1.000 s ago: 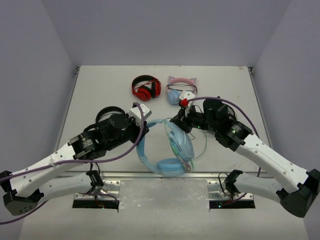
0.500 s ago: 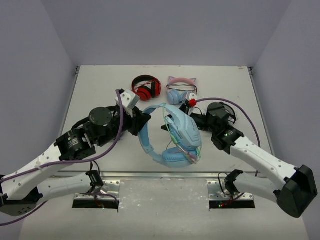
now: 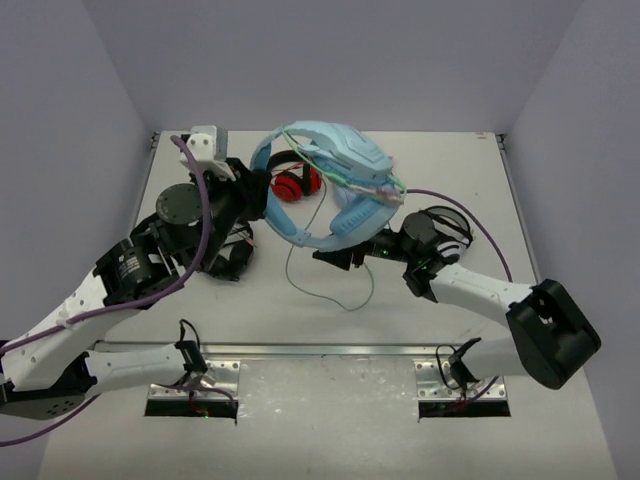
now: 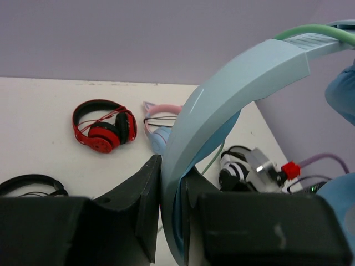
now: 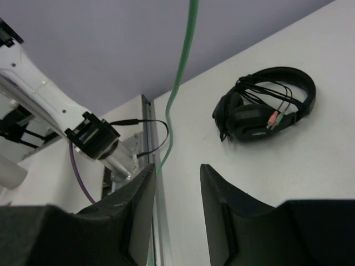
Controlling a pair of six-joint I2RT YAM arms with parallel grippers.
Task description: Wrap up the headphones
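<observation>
Much higher now, headphones [image 3: 345, 150] in left pincer [image 4: 170, 180]

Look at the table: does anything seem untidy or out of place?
Yes. The green cable dangles in a long loose loop below the raised blue headphones, not wound up. The left claw holds them by the headband.

Soft, even light over your bench

Flat, diffuse light from above left you only faint shadows on the white table [image 3: 470, 170]. Your top view was sharp, while the dark left fingers [image 4: 141, 210] and right fingers [image 5: 136, 221] lay blurred at the foot of each wrist view, and a pale sheen crossed the headphones [image 4: 233, 72].
</observation>
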